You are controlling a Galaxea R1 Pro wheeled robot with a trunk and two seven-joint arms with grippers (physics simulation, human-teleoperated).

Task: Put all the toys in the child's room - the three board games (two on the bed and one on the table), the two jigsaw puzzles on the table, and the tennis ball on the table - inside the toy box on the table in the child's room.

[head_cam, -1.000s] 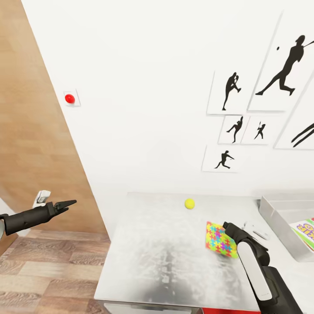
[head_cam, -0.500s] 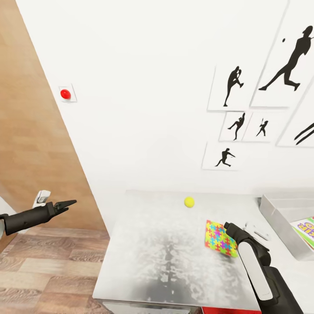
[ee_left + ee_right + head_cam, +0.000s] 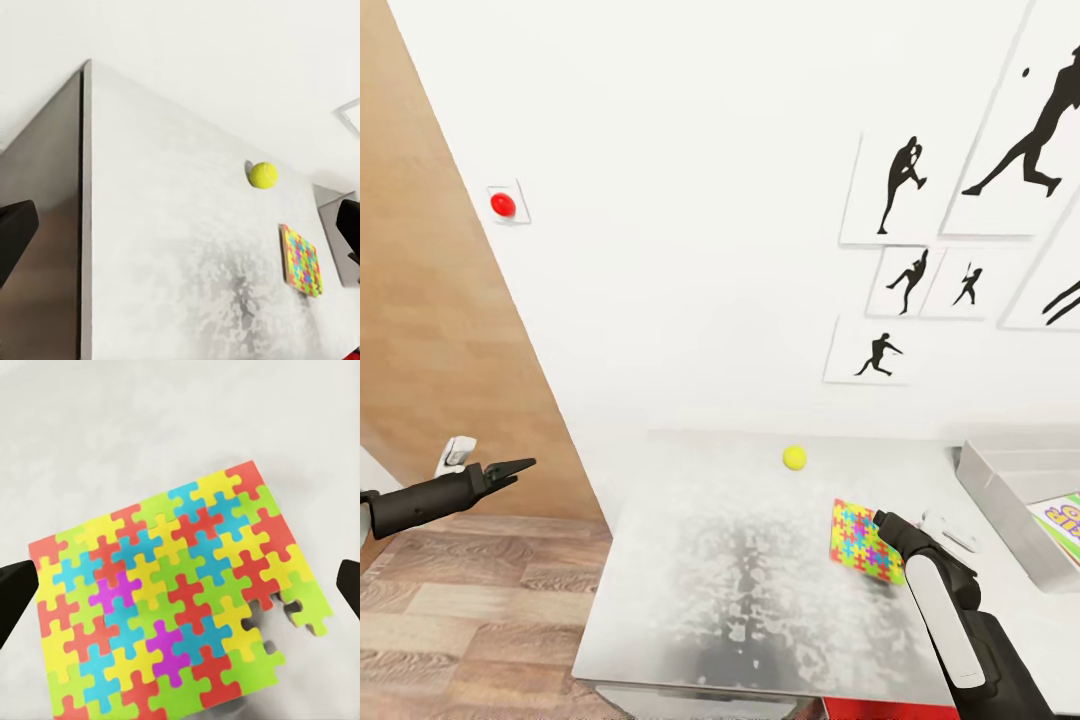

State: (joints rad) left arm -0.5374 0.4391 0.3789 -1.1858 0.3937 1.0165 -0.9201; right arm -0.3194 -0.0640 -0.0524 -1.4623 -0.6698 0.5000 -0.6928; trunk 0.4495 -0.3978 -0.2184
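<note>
White wall rises behind a pale, mottled table in a room with a wood-plank floor. On the robot's right, the right gripper reaches over the table, its two dark fingertips spread wide apart at the edges of the wrist view and holding nothing. Directly below it lies a jigsaw puzzle, a flat rectangle of interlocking yellow, red, blue, green and purple pieces, resting flat on the tabletop. Farther back on the table, nearer the wall, sits the small yellow-green tennis ball, well apart from the puzzle. At the table's right end stands the light grey toy box, with a colourful printed board game inside it. On the robot's left, the left gripper hangs over the floor beside the table, empty, fingers spread wide apart at the tips. Black silhouette pictures of ball players hang on the wall, and a round red button sits to their left.
</note>
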